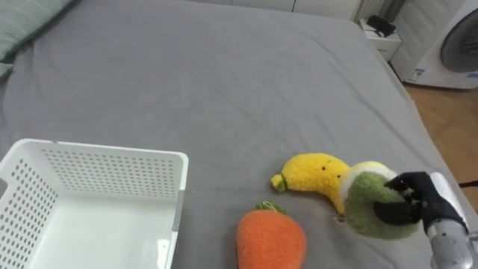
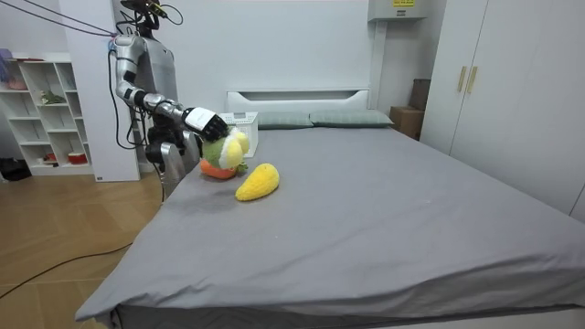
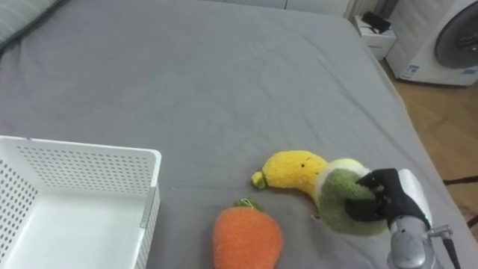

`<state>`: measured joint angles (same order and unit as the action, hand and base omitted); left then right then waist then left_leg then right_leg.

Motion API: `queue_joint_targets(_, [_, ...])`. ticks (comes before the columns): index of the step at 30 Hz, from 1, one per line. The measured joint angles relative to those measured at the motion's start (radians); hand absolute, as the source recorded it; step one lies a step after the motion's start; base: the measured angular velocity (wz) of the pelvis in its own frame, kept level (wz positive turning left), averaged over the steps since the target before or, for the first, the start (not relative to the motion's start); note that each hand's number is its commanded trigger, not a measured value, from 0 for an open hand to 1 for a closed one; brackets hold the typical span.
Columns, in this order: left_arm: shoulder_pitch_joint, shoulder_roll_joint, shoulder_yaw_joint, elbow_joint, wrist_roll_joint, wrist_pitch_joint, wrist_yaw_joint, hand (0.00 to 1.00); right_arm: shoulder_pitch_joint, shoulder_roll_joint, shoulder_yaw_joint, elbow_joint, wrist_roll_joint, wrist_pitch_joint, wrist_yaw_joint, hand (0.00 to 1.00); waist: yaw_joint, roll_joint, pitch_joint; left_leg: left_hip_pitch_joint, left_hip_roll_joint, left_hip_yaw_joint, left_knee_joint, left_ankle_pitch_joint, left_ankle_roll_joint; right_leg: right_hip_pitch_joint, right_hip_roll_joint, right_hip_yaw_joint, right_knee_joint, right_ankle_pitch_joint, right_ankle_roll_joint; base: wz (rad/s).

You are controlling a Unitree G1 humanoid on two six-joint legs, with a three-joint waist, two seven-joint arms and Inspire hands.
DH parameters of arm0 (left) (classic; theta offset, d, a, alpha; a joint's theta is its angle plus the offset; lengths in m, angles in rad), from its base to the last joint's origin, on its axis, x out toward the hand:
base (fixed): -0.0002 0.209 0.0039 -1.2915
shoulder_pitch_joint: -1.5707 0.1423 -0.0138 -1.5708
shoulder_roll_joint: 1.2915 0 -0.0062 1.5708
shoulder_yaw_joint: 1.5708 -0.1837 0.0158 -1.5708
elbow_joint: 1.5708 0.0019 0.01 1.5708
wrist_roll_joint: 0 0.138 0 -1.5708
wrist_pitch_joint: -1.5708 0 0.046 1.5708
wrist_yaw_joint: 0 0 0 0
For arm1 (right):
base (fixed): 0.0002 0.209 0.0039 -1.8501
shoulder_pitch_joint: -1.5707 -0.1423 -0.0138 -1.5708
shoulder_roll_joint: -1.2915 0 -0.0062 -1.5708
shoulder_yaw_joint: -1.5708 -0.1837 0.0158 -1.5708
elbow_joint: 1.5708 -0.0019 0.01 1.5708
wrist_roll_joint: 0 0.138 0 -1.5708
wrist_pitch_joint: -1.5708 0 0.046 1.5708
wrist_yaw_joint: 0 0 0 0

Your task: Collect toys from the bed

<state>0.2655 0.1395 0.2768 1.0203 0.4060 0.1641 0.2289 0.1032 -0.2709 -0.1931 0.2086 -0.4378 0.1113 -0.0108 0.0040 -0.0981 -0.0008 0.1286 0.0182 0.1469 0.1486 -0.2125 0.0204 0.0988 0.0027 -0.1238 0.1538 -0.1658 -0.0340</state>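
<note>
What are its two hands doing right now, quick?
Right hand: closed, holding the green plush toy.
Left hand: cannot be told.

A white wardrobe [image 2: 521, 91] and an open shelf unit [image 2: 46, 119] stand on wooden floor [image 2: 64, 238] by white walls [image 2: 274, 46].

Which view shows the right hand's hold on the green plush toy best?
The right eye view: the right hand is close, its dark fingers curled round the green plush toy. The left eye view shows nearly the same. The room view shows them from far off.
</note>
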Motion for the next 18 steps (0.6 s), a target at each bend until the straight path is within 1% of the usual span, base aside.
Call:
queue_joint_targets(3, [-0.005, 0.0, 0.005, 0.0, 0.0, -0.001, 0.0, 0.0, 0.0, 0.0, -0.006, -0.062, 0.0, 0.0, 0.0, 1.0, 0.004, 0.001, -0.0003, -0.004, 0.0, 0.003, 0.001, 0.0, 0.0, -0.007, 0.001, 0.006, 0.003, 0.0, 0.0, -0.05])
queue_joint_targets(4, [-0.008, -0.001, 0.006, 0.0, 0.0, -0.001, 0.0, 0.0, -0.002, 0.0, -0.006, -0.073, -0.001, 0.0, 0.001, 1.0, 0.009, 0.001, -0.0044, -0.008, 0.001, 0.008, 0.001, 0.0, 0.0, -0.014, 0.002, 0.012, 0.008, 0.0, 0.0, -0.09])
queue_joint_targets(7, [-0.006, -0.003, 0.005, 0.0, 0.0, -0.003, 0.0, 0.0, -0.007, 0.0, -0.006, -0.099, 0.002, 0.001, 0.001, 1.0, 0.02, 0.006, -0.0032, -0.009, 0.0, 0.012, 0.001, 0.0, 0.0, -0.02, 0.001, 0.017, 0.016, 0.0, 0.0, -0.05])
queue_joint_targets(9, [-0.007, -0.002, 0.005, 0.0, 0.0, -0.003, 0.001, 0.0, -0.008, 0.0, -0.006, -0.105, 0.003, 0.002, 0.001, 1.0, 0.024, 0.008, -0.0043, -0.009, 0.0, 0.012, 0.001, 0.0, 0.0, -0.02, 0.001, 0.017, 0.016, 0.0, 0.0, 0.0])
queue_joint_targets(12, [-0.008, -0.003, 0.004, 0.0, 0.0, -0.003, 0.002, 0.0, -0.01, -0.001, -0.006, -0.14, 0.023, 0.025, 0.001, 1.0, 0.031, 0.014, -0.0061, -0.013, 0.0, 0.012, 0.002, 0.0, 0.0, -0.023, 0.001, 0.016, 0.019, 0.0, 0.0, 0.0])
queue_joint_targets(13, [-0.008, -0.003, 0.004, 0.001, -0.001, -0.003, 0.003, 0.0, -0.011, -0.001, -0.003, -0.174, 0.044, 0.034, 0.002, 1.0, 0.034, 0.017, -0.0051, -0.015, 0.0, 0.011, 0.002, 0.0, 0.001, -0.027, 0.0, 0.016, 0.021, 0.0, 0.0, 0.0])
queue_joint_targets(14, [-0.009, -0.003, 0.004, 0.003, -0.001, -0.003, 0.006, 0.0, -0.013, -0.001, 0.003, -0.202, 0.059, 0.035, 0.003, 1.0, 0.032, 0.022, -0.0034, -0.015, 0.0, 0.012, 0.002, 0.0, 0.001, -0.026, 0.0, 0.016, 0.022, 0.0, 0.0, 0.0])
queue_joint_targets(18, [-0.012, -0.003, -0.002, 0.003, -0.002, -0.003, 0.018, 0.0, -0.043, -0.001, 0.027, -0.226, 0.084, 0.035, 0.017, 1.0, 0.035, 0.024, -0.0021, -0.015, 0.001, 0.014, 0.002, 0.0, 0.001, -0.026, 0.0, 0.014, 0.021, 0.0, 0.0, 0.0])
